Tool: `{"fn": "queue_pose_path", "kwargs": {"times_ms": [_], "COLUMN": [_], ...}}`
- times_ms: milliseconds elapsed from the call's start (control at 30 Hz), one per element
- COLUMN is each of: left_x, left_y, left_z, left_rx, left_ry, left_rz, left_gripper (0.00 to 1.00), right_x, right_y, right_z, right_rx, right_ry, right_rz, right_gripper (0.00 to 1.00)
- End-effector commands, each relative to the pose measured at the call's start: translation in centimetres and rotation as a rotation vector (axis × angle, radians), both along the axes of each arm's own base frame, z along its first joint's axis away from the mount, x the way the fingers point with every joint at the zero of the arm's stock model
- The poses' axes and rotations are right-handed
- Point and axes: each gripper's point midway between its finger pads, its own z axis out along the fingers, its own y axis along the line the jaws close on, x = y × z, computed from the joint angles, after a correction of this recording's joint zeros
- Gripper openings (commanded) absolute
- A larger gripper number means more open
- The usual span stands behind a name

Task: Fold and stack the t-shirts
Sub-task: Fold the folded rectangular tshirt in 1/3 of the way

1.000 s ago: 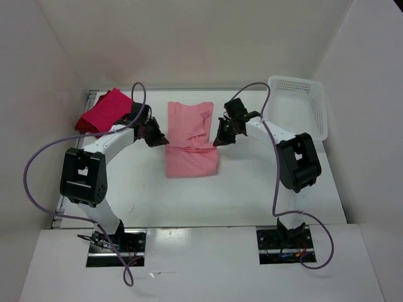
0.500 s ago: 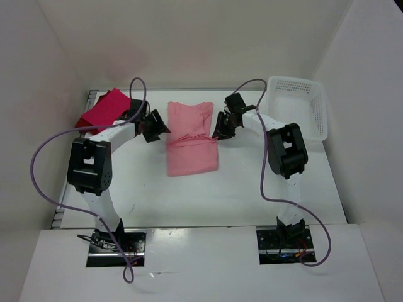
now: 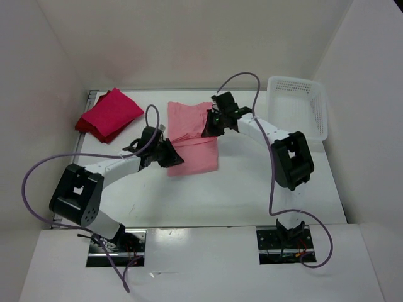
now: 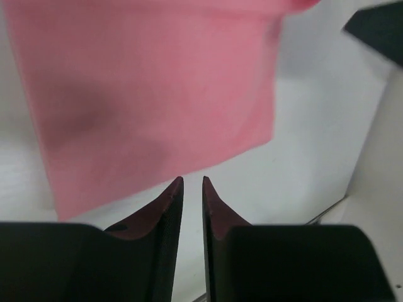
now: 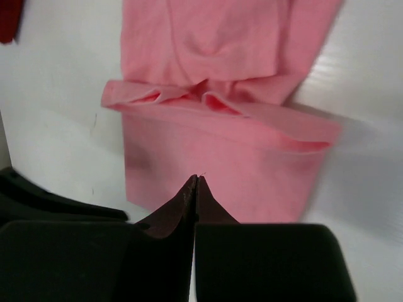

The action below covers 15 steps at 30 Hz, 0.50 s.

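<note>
The top external camera sits high above and behind the arm bases, looking down and toward the far wall over the whole table (image 3: 252, 189). The left wrist camera rides just behind the left gripper (image 4: 192, 182), low and very close, facing right across the near part of the salmon pink t-shirt (image 4: 151, 94). The right wrist camera looks down past the right gripper (image 5: 196, 179) from somewhat higher, facing left over most of that shirt, and catches a sliver of the red t-shirt pile (image 5: 7, 19) at the scene's left. All three views share the salmon pink t-shirt.
</note>
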Motion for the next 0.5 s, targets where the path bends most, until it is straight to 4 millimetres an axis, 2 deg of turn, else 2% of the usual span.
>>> {"fn": "queue_pose_path", "kwargs": {"times_ms": [0, 33, 67, 100, 133, 200, 233, 300, 433, 467], "left_x": [-0.3, -0.5, -0.7, -1.0, -1.3, -1.7, -2.3, -2.7, -4.3, -4.3], "left_y": [-1.3, -1.0, -1.4, -1.1, -0.8, -0.4, -0.1, 0.1, 1.5, 1.6], "left_z": [-0.9, -2.1, -2.2, -3.2, -3.7, -4.5, -5.2, -6.0, -9.2, -9.2], "left_rx": [-0.040, -0.011, -0.011, 0.006, 0.017, 0.031, 0.036, 0.050, 0.130, 0.136], "left_ry": [0.029, 0.054, 0.054, 0.075, 0.084, 0.104, 0.116, 0.133, 0.200, 0.196], "left_rz": [0.006, 0.006, -0.005, 0.003, 0.011, 0.028, 0.028, 0.022, 0.030, 0.022], "left_gripper": [0.25, 0.25, 0.25, 0.26, 0.26, 0.27, 0.27, 0.29, 0.29, 0.29], "right_x": [-1.3, -1.7, -2.0, -1.6, -2.3, -2.1, -1.6, -1.2, 0.3, 1.2], "right_y": [4.1, 5.3, 5.5, 6.0, 6.6, 7.0, 7.3, 7.3, 7.3, 7.1], "right_z": [-1.7, -2.9, -3.6, -3.6, -4.2, -5.4, -5.1, -6.3, -7.2, -7.1], "right_rx": [0.019, 0.015, 0.025, 0.040, 0.053, 0.057, 0.062, 0.049, 0.014, 0.022], "right_ry": [0.017, 0.038, 0.067, 0.063, 0.093, 0.113, 0.102, 0.114, 0.094, 0.080], "right_rz": [0.090, 0.115, 0.120, 0.130, 0.147, 0.146, 0.146, 0.140, 0.106, 0.094], "right_gripper": [0.00, 0.00, 0.00, 0.00, 0.00, 0.00, 0.00, 0.00, 0.00, 0.00]}}
